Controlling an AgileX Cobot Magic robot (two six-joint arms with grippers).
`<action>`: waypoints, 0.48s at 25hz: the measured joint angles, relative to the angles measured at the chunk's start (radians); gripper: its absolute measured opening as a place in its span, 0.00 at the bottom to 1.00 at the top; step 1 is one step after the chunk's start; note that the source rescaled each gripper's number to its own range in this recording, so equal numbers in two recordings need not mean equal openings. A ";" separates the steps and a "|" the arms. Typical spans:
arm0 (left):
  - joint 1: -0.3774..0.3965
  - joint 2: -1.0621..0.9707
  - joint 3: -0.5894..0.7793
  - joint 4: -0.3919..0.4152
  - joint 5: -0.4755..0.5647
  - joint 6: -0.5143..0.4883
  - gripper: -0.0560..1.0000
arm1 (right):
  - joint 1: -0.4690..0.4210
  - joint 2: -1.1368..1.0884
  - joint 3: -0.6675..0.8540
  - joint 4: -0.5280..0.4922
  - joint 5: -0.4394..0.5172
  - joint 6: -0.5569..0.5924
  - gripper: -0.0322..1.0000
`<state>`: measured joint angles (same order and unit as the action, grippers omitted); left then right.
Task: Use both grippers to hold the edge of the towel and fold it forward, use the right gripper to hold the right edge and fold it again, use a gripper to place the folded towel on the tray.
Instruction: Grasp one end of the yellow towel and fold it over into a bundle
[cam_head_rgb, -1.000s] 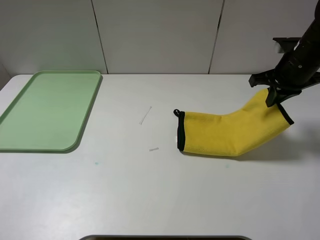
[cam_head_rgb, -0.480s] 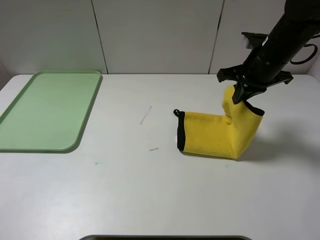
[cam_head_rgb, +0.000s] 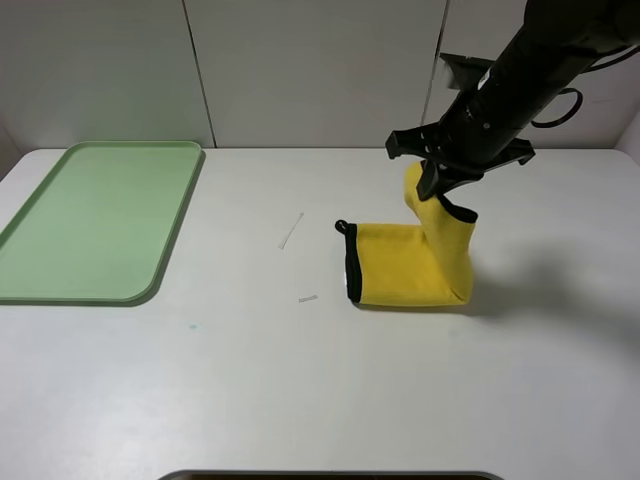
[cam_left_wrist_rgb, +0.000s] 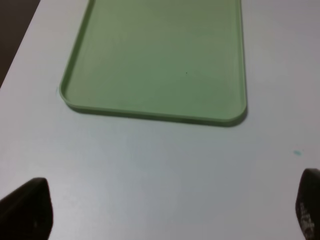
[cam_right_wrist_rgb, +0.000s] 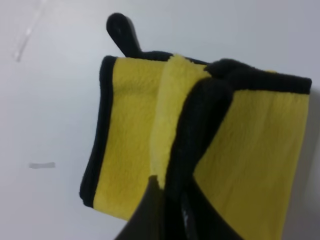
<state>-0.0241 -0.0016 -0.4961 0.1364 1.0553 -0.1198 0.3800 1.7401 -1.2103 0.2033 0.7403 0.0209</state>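
The yellow microfibre towel (cam_head_rgb: 405, 265) sits on the white bench (cam_head_rgb: 300, 400), well apart from the pale-green tray (cam_head_rgb: 100, 220) and off its right-hand long rim. It is not yet on the tray. Part of it lies flat and doubled, and the end farther from the tray stands up in a limp curve. The right hand (cam_head_rgb: 432, 185) is clamped shut on the black-bound edge (cam_right_wrist_rgb: 200, 125) of that raised end. It looks soft and light to me, with no stiffness at all, and it sags straight down from the pinch. I'd say the bound border is the firmest place to take it, since the plush layers may slide over each other. The high view shows the bend and the gap to the tray, but nothing of the left hand (cam_left_wrist_rgb: 167, 210). Only its own wrist camera shows that hand, fingers spread wide and empty over bare bench just short of the tray. The right wrist view shows what the high one blurs: the trim bunched inside the grip, and the corner loop (cam_right_wrist_rgb: 122, 32) lying flat on the tray-side end.
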 joint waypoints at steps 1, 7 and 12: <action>0.000 0.000 0.000 0.000 0.000 0.000 0.97 | 0.008 0.001 0.000 0.001 -0.006 0.005 0.03; 0.000 0.000 0.000 0.000 0.000 0.000 0.97 | 0.038 0.066 0.000 0.009 -0.024 0.021 0.03; 0.000 0.000 0.000 0.000 0.000 0.000 0.97 | 0.062 0.104 0.000 0.029 -0.081 0.027 0.03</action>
<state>-0.0241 -0.0016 -0.4961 0.1364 1.0553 -0.1198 0.4423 1.8437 -1.2103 0.2319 0.6589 0.0478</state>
